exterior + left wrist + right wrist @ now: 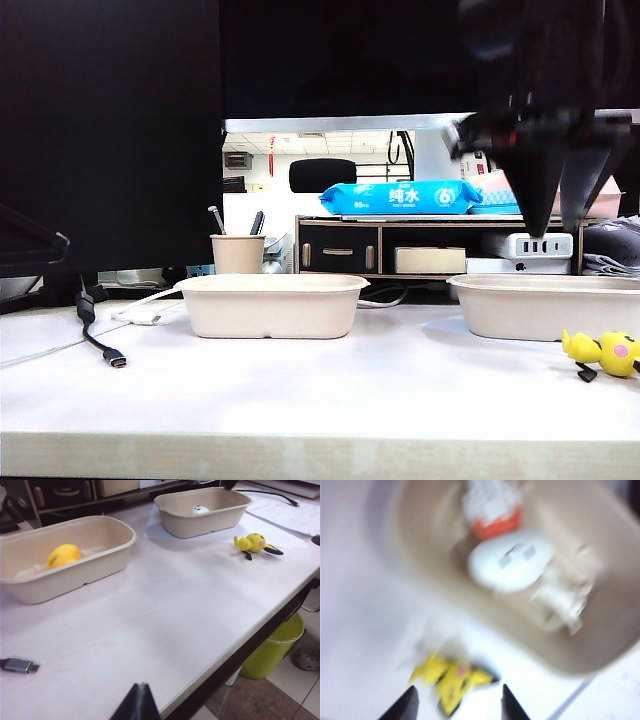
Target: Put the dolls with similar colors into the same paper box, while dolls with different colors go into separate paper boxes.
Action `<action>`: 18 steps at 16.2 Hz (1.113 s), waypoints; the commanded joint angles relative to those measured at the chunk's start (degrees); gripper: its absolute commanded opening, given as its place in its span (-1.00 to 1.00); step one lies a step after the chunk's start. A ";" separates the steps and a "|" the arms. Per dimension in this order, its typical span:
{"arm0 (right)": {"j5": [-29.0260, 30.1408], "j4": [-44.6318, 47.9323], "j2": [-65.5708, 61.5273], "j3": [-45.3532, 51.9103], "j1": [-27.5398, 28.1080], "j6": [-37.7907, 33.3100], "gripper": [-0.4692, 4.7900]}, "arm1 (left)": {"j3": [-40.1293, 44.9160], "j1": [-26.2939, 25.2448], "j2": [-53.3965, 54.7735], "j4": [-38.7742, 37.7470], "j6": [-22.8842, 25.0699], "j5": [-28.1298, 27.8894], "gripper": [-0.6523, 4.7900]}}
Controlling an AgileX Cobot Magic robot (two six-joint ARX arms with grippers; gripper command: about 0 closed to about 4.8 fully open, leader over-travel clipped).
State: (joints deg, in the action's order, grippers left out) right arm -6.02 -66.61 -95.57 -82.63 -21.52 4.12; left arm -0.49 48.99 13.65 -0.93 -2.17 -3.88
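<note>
With yellow duck (63, 555) in left tray (112, 555) and white dolls (510, 565) in right tray (172, 517), I log yellow pink-cheeked figure (256, 543) unsorted; right gripper (457, 702) empty, jaws apart; left gripper (137, 702) together.

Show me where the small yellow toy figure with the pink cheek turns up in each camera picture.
Exterior view: the small yellow toy figure with the pink cheek lies on the table at the far right edge.
Left wrist view: upper right, on the table.
Right wrist view: blurred, between the open right gripper fingers.
Shared landmark: the beige pulp tray beside it.
</note>
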 commanded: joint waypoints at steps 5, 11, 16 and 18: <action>6.43 -6.78 0.59 6.62 0.20 1.57 0.50 | -0.04 -0.02 -0.04 0.57 0.20 0.07 -0.78; 6.01 2.47 0.57 16.24 0.20 1.62 0.50 | -0.04 -0.02 -0.04 0.57 0.22 0.07 -0.78; 2.93 10.45 0.44 16.81 0.20 2.38 0.50 | -0.04 -0.02 -0.02 0.57 0.22 0.07 -0.78; 2.97 11.04 0.44 16.81 0.26 2.38 0.50 | -0.04 -0.02 -0.04 0.57 0.22 0.04 -0.78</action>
State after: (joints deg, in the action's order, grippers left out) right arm -2.85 -55.88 -95.26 -65.76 -21.26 6.33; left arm -0.49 48.99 13.65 -0.93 -2.17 -3.86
